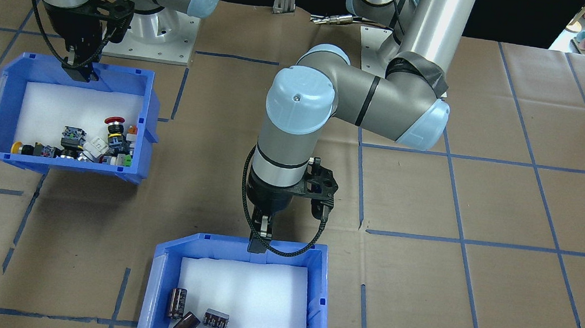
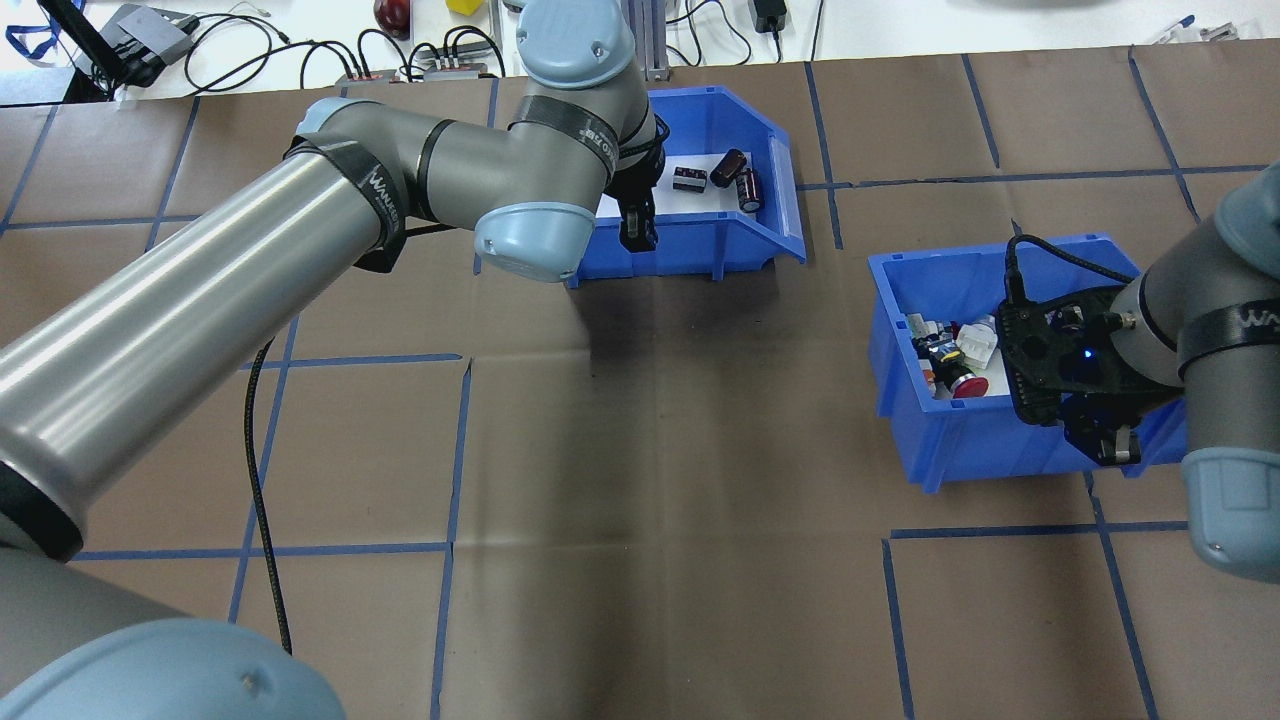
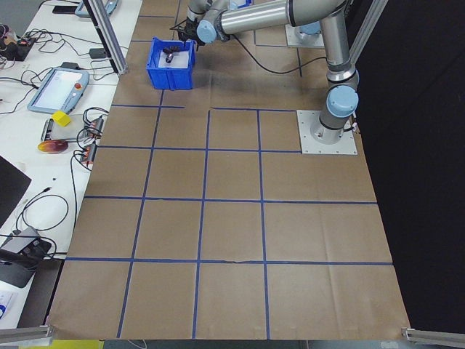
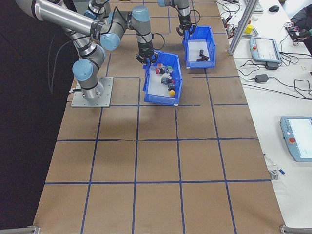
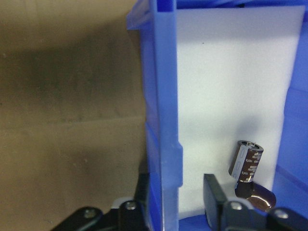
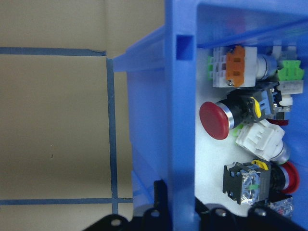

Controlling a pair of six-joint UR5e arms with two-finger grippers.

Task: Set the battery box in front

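We see a robotics lab. Two arms are bolted on a paper-covered table point(image 4: 156, 165) with blue tape grid, and teach pendants point(image 4: 297, 139) and cables point(image 3: 87, 127) lie beside it.

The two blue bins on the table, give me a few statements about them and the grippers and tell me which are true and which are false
1. The battery box holds three dark cylindrical cells. True.
2. The left gripper straddles the battery box's wall, one finger inside and one outside. True.
3. The right gripper hangs over bare table, away from any bin. False: it sits on the wall of the bin of push-buttons.
4. The two bins touch each other. False: brown table shows between them.
5. A red mushroom button lies among the switches. True.
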